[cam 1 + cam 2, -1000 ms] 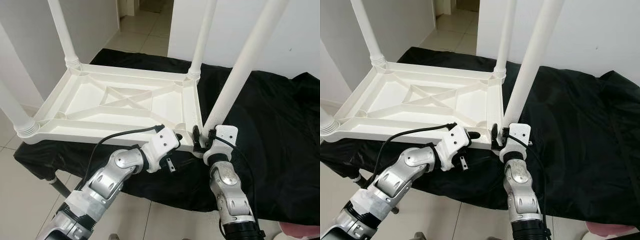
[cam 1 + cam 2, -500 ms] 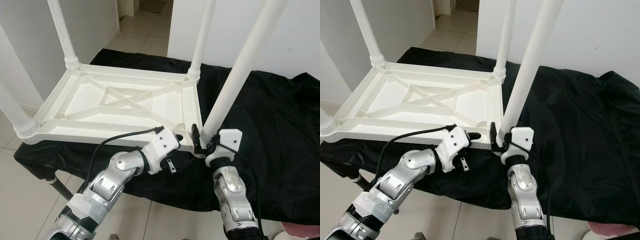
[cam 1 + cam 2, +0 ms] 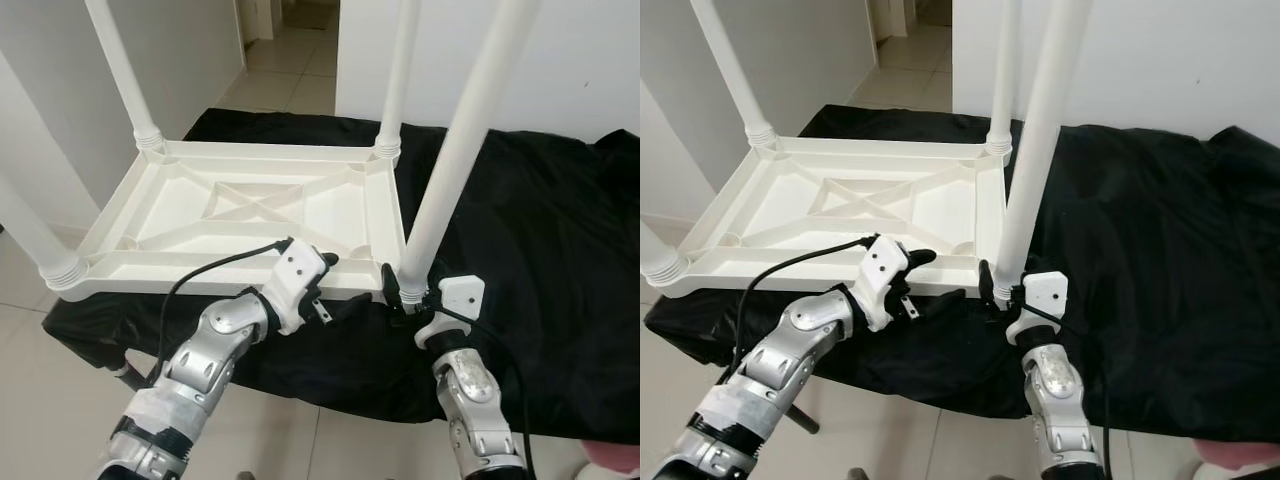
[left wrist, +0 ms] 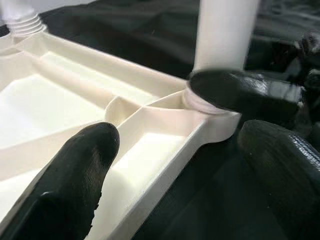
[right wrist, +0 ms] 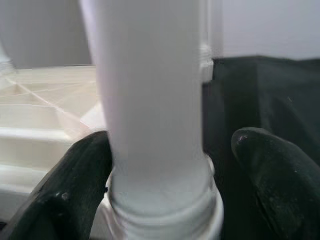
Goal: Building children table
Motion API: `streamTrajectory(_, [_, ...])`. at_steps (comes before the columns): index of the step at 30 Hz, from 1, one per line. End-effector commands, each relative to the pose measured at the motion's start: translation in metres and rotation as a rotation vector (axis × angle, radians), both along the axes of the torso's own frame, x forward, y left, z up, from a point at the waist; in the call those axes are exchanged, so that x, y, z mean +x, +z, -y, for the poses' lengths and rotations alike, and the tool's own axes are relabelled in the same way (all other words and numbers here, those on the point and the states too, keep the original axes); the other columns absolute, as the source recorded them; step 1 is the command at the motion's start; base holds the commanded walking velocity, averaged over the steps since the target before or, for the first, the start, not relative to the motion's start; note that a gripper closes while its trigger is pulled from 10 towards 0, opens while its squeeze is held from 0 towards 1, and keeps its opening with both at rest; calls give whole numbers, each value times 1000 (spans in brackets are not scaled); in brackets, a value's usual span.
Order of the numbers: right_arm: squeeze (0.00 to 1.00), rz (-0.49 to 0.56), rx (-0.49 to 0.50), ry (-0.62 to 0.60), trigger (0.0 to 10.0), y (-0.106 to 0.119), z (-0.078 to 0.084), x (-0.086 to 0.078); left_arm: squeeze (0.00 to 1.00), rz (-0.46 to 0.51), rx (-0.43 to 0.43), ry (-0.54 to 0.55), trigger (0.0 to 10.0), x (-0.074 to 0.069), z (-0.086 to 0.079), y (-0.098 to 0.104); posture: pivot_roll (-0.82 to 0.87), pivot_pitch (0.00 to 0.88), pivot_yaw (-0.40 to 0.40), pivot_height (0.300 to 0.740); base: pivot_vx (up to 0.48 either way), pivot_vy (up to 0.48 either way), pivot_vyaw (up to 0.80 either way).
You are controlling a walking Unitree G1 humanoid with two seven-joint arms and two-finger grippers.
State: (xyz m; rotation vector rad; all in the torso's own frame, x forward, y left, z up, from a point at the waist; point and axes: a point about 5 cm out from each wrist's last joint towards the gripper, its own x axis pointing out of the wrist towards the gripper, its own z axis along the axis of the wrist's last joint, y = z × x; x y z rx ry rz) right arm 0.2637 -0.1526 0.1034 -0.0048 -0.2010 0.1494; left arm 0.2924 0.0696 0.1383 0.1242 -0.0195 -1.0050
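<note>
The white plastic children's table top (image 3: 250,215) lies upside down on the black cloth-covered surface (image 3: 540,250), and I take it as my landmark. Legs stand in all four of its corners. The near white round plastic leg (image 3: 455,150) rises from the corner closest to my right arm, and its threaded foot sits in the socket there.

My right gripper (image 3: 402,295) is at the base of this leg. Its black fingers (image 5: 85,185) stand on both sides of the tube, one seems to touch it and the other is a little apart, so I judge it as open around the leg, not clamped. My left gripper (image 3: 325,290) is spread open over the near rim of the table top, just beside the same corner, one finger above the ribbed inside and one below the edge (it holds nothing).

I think the step is to seat this last leg. To do it well I would close the left fingers on the rim to steady the top, keep the leg straight, then turn it without tilting.
</note>
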Motion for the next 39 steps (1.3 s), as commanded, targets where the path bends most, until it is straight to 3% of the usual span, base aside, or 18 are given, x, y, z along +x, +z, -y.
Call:
streamTrajectory(1, [0, 11, -8, 4, 10000, -2, 1, 1, 0, 7, -8, 188, 10000, 13, -12, -1, -112, 0, 120, 740, 0, 0, 0])
streamTrajectory(2, [0, 20, 0, -2, 10000, -2, 2, 2, 0, -1, -32, 263, 10000, 20, -19, -1, -110, 0, 123, 740, 0, 0, 0])
streamTrajectory(3, [0, 20, 0, -2, 10000, -2, 2, 2, 0, -1, -32, 263, 10000, 20, -19, -1, -110, 0, 123, 740, 0, 0, 0])
streamTrajectory(7, [0, 29, 28, 2, 10000, -4, 1, 2, 0, -46, -89, 426, 10000, 32, -33, -5, -100, 0, 124, 740, 0, 0, 0])
streamTrajectory(14, [0, 29, 39, 23, 10000, -7, -2, 3, 0, -80, -151, 503, 10000, 38, -40, -8, -93, 0, 110, 740, 0, 0, 0])
streamTrajectory(19, [0, 36, 51, 36, 10000, -8, -6, 6, 0, -93, -257, 593, 10000, 47, -47, -8, -81, 0, 74, 740, 0, 0, 0])
streamTrajectory(26, [0, 38, 48, 39, 10000, -7, -2, 8, 0, -17, -231, 629, 10000, 49, -49, -8, -53, 0, 4, 740, 0, 0, 0])
streamTrajectory(31, [0, 42, 42, 39, 10000, -5, 2, 10, 0, -12, -242, 639, 10000, 48, -48, -8, -40, 0, -39, 740, 0, 0, 0])
streamTrajectory(35, [0, 40, 34, 51, 10000, -3, 5, 14, 0, -1, -278, 711, 10000, 50, -51, -6, -23, 0, -76, 740, 0, 0, 0])
streamTrajectory(39, [0, 37, 18, 77, 10000, -2, 7, 19, 0, 25, -261, 719, 10000, 51, -49, -5, -13, 0, -91, 740, 0, 0, 0])
